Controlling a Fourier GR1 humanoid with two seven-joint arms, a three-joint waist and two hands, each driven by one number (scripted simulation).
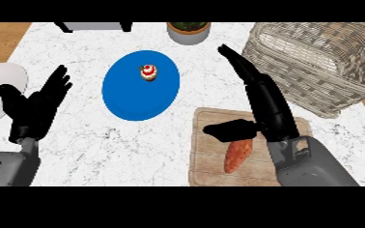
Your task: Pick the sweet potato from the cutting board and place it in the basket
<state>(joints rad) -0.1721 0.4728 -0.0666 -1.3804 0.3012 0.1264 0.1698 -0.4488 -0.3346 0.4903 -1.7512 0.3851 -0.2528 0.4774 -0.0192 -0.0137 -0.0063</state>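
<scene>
An orange sweet potato (237, 156) lies on the wooden cutting board (206, 169) at the lower right of the marble counter. My right hand (265, 104) hovers over the board's right side, fingers straight and pointing up the view, thumb sticking out left just above the potato's upper end; it holds nothing. The wicker basket (321, 63) stands at the upper right, just to the right of that hand's fingers. My left hand (35, 108) rests open at the left edge, fingers up.
A blue plate (135, 99) with a small cupcake (148, 72) lies at the counter's centre. A grey pot with a plant (188, 31) stands at the back. A white object (10, 77) sits at the far left edge.
</scene>
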